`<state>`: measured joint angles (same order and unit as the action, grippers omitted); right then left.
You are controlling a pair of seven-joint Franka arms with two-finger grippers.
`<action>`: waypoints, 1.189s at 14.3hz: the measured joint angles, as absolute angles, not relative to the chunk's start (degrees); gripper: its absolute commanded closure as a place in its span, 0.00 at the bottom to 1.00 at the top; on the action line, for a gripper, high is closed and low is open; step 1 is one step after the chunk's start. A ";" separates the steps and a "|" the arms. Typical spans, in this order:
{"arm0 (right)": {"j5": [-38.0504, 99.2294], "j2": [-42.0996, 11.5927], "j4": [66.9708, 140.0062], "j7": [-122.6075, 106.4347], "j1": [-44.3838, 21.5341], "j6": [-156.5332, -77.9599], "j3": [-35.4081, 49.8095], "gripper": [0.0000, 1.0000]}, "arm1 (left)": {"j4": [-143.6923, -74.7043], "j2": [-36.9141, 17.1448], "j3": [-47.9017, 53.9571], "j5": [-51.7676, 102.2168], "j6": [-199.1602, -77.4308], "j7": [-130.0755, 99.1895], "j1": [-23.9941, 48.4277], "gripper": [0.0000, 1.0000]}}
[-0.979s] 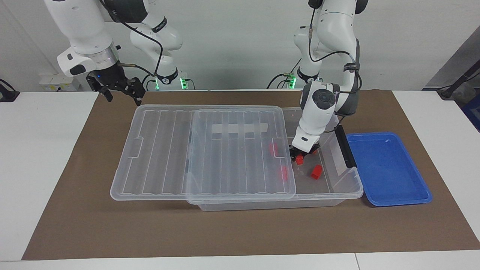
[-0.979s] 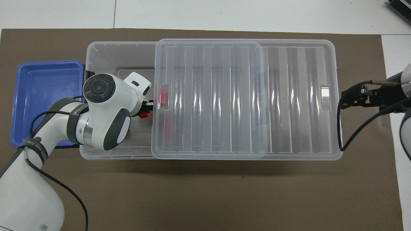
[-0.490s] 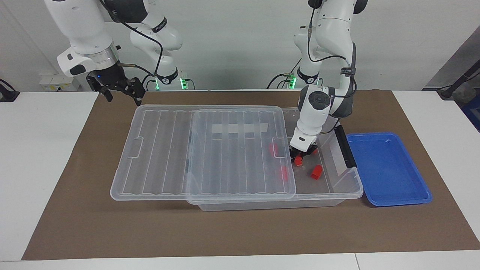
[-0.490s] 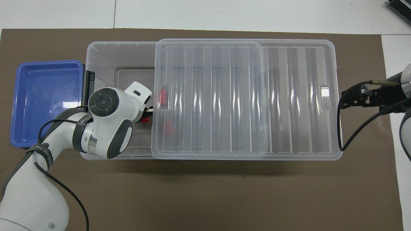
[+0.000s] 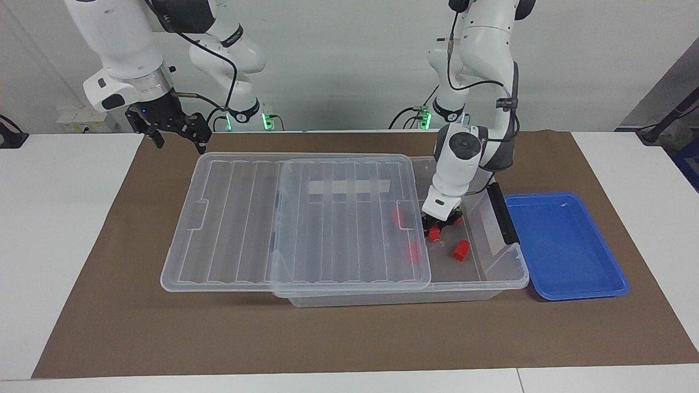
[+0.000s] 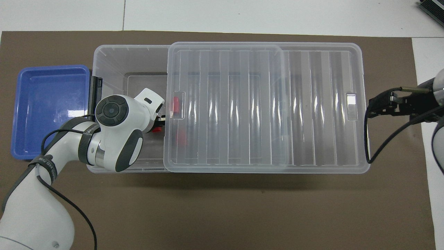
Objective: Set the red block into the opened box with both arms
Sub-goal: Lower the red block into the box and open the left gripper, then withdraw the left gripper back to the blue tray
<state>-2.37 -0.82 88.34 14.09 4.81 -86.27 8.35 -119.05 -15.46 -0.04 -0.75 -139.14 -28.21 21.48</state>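
Observation:
The box [image 5: 491,281] [image 6: 114,52] is a clear bin whose ribbed lid [image 5: 246,218] [image 6: 312,104] is slid toward the right arm's end, leaving the other end uncovered. My left gripper [image 5: 437,228] [image 6: 160,122] reaches down into that uncovered end, with a red block [image 5: 434,234] [image 6: 156,129] right at its tip, low over the box floor. Whether it grips the block I cannot see. A second red block [image 5: 461,250] lies loose on the floor beside it. Two more [image 5: 397,216] [image 5: 413,252] show through the lid. My right gripper [image 5: 180,139] [image 6: 370,108] waits open over the mat, off the lid's end.
A shallow blue tray [image 5: 562,245] [image 6: 45,111] sits on the brown mat against the box's black latch [image 5: 502,213], at the left arm's end. White table surrounds the mat.
The left arm's wrist has shifted slightly toward the lid, and the red block at its tip stays low in the box. The right arm has not moved.

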 measured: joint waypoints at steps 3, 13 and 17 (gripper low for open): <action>-2.37 -0.81 88.34 14.09 4.81 -86.27 8.35 0.00 | -119.05 -15.46 -0.05 -1.12 -139.16 -28.21 21.48 0.05; -2.37 -0.81 88.48 14.09 6.56 -86.32 8.30 0.00 | -106.16 -10.57 -1.46 -2.41 -117.61 -27.94 20.91 0.05; -2.37 -0.26 91.78 14.09 6.98 -93.21 8.30 0.05 | -98.62 -8.63 -1.67 -2.79 -106.52 -20.56 16.62 0.02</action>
